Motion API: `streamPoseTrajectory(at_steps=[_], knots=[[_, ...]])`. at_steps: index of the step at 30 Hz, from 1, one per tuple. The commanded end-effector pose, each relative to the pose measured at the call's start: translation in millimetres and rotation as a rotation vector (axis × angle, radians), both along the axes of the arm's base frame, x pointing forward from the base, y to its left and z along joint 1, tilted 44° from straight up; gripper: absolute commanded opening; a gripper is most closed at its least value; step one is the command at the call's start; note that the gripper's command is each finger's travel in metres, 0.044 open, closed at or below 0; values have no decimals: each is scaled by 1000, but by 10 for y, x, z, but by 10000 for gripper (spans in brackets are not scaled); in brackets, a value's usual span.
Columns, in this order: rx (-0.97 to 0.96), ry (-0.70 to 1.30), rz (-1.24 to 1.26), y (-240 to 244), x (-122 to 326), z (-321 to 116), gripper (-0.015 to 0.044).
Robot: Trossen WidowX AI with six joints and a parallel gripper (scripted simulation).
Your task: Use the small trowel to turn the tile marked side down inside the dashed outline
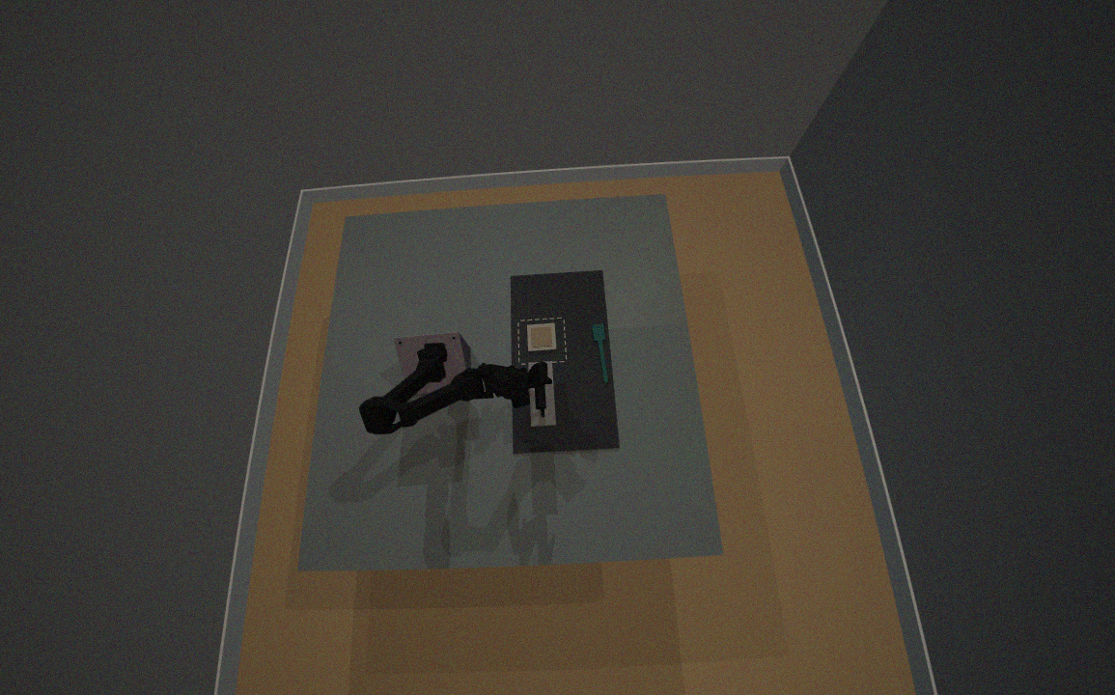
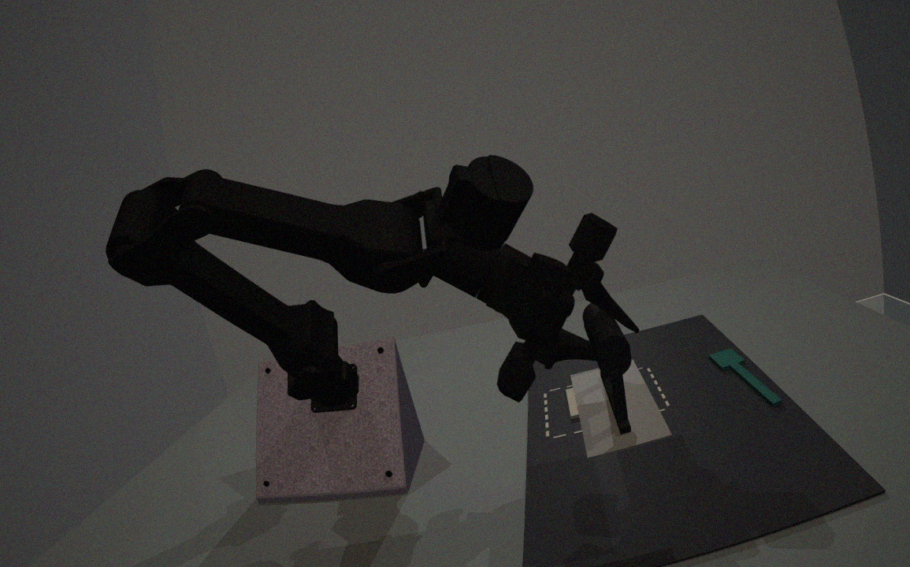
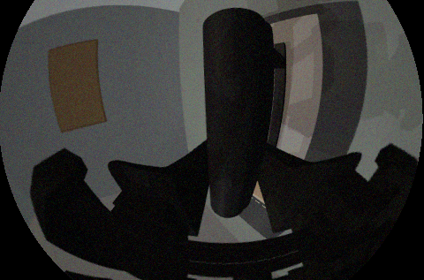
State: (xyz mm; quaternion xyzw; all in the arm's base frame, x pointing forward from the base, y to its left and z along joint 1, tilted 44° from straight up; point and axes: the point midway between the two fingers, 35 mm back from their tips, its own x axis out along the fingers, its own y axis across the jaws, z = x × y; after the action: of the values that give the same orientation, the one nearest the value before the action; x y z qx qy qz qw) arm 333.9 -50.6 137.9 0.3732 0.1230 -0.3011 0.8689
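Observation:
My gripper [image 1: 541,375] [image 2: 606,337] [image 3: 230,140] is shut on the thick black handle of a trowel [image 1: 548,414] [image 2: 644,416] [image 3: 305,72]. Its blade is a pale rectangular plate that appears to be held above the mat. The pale square tile [image 1: 541,337] [image 2: 572,403], with a tan inner square on its upper face, lies flat inside the dashed outline [image 1: 518,337] [image 2: 545,416]. In the top view the blade is just below the tile; in the exterior view it hides most of the tile. The wrist view shows only a sliver of the tile.
A teal flat tool [image 1: 599,331] [image 2: 726,359] lies along the far side of the dark mat [image 1: 578,293] [image 2: 726,472]. The arm stands on a speckled pinkish block [image 1: 409,349] [image 2: 345,451] on the table [image 1: 423,259]. A brown panel [image 3: 77,86] shows on the wall.

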Motion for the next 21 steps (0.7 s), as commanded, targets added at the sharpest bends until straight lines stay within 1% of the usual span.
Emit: streamPoseTrajectory(at_steps=[1,9,21], knots=[[1,-1,3,5,3,3,0],[3,11,11,38,30,-38,0],[19,107,122,409,265,-384,0]])
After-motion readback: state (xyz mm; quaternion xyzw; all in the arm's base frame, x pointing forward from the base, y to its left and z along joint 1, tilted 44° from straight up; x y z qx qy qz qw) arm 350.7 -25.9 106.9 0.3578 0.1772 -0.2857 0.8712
